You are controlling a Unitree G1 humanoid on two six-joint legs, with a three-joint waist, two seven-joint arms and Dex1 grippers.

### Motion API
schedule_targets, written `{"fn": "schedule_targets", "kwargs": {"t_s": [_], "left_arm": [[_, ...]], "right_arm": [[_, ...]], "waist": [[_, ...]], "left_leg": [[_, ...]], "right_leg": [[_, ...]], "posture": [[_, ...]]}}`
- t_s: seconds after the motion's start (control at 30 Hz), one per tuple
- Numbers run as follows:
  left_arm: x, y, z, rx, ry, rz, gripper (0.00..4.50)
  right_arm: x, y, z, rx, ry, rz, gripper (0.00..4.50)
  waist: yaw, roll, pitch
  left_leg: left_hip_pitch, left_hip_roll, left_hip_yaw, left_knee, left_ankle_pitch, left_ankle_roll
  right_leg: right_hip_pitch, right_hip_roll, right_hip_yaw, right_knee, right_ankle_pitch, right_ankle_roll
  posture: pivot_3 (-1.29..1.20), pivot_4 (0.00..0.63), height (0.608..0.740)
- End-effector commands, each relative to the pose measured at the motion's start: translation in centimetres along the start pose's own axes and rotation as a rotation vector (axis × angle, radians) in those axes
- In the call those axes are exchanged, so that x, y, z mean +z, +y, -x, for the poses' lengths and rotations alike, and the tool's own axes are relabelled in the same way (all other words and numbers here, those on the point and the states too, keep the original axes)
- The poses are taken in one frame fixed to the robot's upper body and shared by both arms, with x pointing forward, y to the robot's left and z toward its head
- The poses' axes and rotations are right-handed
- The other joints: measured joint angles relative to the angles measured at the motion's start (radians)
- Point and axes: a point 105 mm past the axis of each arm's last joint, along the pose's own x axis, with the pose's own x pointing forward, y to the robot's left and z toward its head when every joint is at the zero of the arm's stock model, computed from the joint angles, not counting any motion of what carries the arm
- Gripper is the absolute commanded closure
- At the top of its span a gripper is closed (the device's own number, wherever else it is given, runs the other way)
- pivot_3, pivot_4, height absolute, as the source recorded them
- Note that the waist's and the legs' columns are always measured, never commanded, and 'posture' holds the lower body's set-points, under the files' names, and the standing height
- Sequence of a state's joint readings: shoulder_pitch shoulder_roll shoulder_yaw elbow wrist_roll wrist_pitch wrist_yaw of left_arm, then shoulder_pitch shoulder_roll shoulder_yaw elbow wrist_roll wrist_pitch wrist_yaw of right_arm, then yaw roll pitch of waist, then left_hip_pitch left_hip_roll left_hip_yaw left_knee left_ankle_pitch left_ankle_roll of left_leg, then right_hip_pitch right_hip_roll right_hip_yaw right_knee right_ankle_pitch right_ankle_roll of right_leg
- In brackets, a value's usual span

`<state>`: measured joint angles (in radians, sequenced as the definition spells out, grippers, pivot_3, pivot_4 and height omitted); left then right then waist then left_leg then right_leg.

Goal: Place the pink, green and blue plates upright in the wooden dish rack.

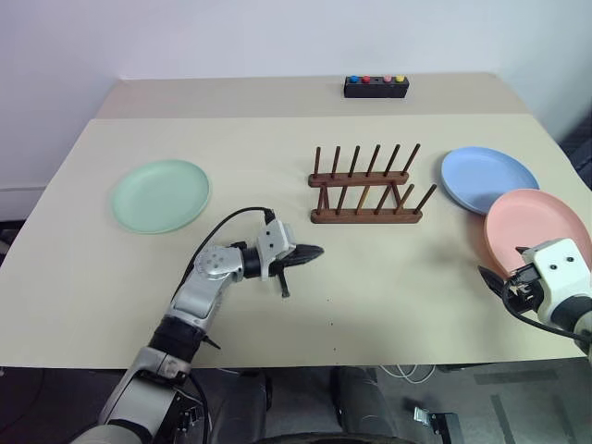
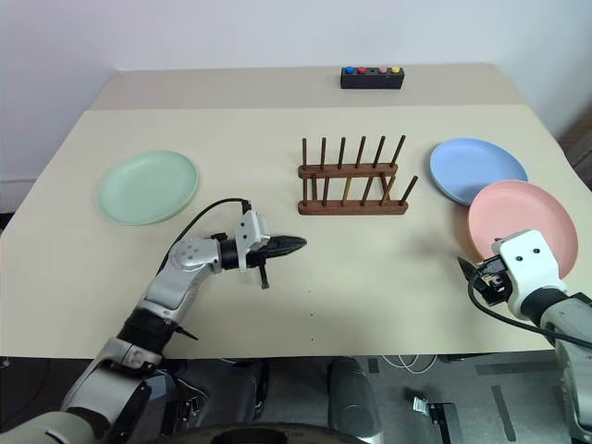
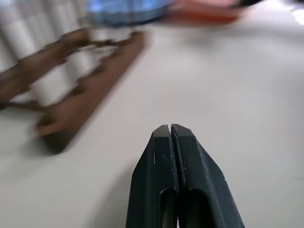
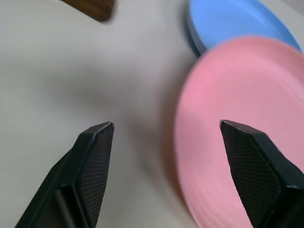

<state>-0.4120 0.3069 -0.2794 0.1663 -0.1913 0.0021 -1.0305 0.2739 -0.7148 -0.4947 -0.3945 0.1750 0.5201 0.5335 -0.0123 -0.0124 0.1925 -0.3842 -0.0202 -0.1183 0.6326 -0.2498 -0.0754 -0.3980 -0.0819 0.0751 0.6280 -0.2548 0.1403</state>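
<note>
Right gripper (image 4: 166,130) at 4 o'clock, jaws wide, empty, at pink plate (image 1: 536,227) near edge. Left gripper (image 1: 310,252) pinched shut, pointing 3 o'clock. Wooden dish rack (image 1: 365,185) centre, rails running 9-to-3, empty. Blue plate (image 1: 487,178) at 2, green plate (image 1: 160,195) at 10, all flat.

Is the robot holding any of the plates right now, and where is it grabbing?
Nothing is held. The left gripper is shut on nothing; the right gripper is open beside the pink plate.

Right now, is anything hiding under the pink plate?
The pink plate lies flat on the table, its far edge overlapping the blue plate's rim. Whatever else might be underneath is covered, so I cannot tell.
</note>
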Motion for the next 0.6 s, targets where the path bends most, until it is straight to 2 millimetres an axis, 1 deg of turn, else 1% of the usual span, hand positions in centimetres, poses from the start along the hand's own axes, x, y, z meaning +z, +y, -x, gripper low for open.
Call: {"fn": "schedule_targets", "kwargs": {"t_s": [0.03, 0.13, 0.2, 0.23, 0.27, 0.4, 0.43, 0.53, 0.6], "left_arm": [[1.9, -1.7, -0.5, -0.094, -0.069, 0.003, 4.50], [2.5, -2.6, -0.7, -0.137, -0.090, 0.016, 4.50], [2.6, -2.8, -0.7, -0.145, -0.089, 0.019, 4.50], [2.6, -2.8, -0.8, -0.146, -0.087, 0.021, 4.50], [2.5, -2.8, -0.8, -0.147, -0.085, 0.023, 4.50], [2.3, -2.8, -1.0, -0.149, -0.077, 0.024, 4.50], [2.3, -2.8, -1.0, -0.149, -0.075, 0.025, 4.50], [2.2, -2.7, -1.2, -0.150, -0.074, 0.026, 4.50], [2.1, -2.7, -1.2, -0.151, -0.075, 0.027, 4.50]], "right_arm": [[0.0, -0.1, -0.1, -0.029, 0.005, 0.008, 0.76], [-0.5, -0.2, -0.3, -0.042, 0.029, 0.008, 0.76], [-0.7, -0.3, -0.4, -0.049, 0.034, 0.002, 1.28], [-0.8, -0.2, -0.4, -0.050, 0.038, -0.003, 1.61], [-0.9, -0.2, -0.4, -0.051, 0.041, -0.005, 2.04], [-1.3, 0.0, -0.4, -0.058, 0.053, -0.008, 4.26], [-1.4, 0.1, -0.4, -0.059, 0.054, -0.009, 4.48], [-1.8, 0.4, -0.2, -0.062, 0.063, 0.014, 4.48], [-1.4, 0.5, 0.0, -0.062, 0.048, 0.036, 4.48]], "waist": [[0.000, 0.000, 0.000], [0.000, 0.000, 0.000], [-0.001, 0.000, 0.000], [-0.001, 0.000, 0.000], [-0.001, 0.000, 0.000], [-0.001, 0.000, 0.000], [-0.001, 0.000, 0.000], [0.001, 0.000, 0.000], [0.000, 0.000, 0.000]], "left_leg": [[0.000, 0.000, 0.000, 0.000, 0.000, 0.000], [0.000, 0.000, 0.000, 0.000, 0.000, 0.000], [0.000, 0.000, 0.000, 0.000, 0.000, 0.000], [0.000, 0.000, 0.000, 0.000, 0.000, 0.000], [0.000, 0.000, 0.000, 0.000, 0.000, 0.000], [0.000, 0.000, 0.000, 0.000, 0.000, 0.000], [0.000, 0.000, 0.000, 0.000, 0.000, 0.000], [0.000, 0.000, 0.000, 0.000, 0.000, 0.000], [0.000, 0.000, 0.000, 0.000, 0.000, 0.000]], "right_leg": [[0.000, 0.000, 0.000, 0.000, 0.000, 0.000], [0.000, 0.000, 0.000, 0.000, 0.000, 0.000], [0.000, 0.000, 0.000, 0.000, 0.000, 0.000], [0.000, 0.000, 0.000, 0.000, 0.000, 0.000], [0.000, 0.000, 0.000, 0.000, 0.000, 0.000], [0.000, 0.000, 0.000, 0.000, 0.000, 0.000], [0.000, 0.000, 0.000, 0.000, 0.000, 0.000], [0.000, 0.000, 0.000, 0.000, 0.000, 0.000], [0.000, 0.000, 0.000, -0.001, 0.000, 0.000]], "posture": [[0.00, 0.150, 0.740], [0.00, 0.150, 0.740], [0.00, 0.150, 0.740], [0.00, 0.150, 0.740], [0.00, 0.150, 0.740], [0.00, 0.150, 0.740], [0.00, 0.150, 0.740], [0.00, 0.150, 0.740], [0.00, 0.150, 0.740]]}}
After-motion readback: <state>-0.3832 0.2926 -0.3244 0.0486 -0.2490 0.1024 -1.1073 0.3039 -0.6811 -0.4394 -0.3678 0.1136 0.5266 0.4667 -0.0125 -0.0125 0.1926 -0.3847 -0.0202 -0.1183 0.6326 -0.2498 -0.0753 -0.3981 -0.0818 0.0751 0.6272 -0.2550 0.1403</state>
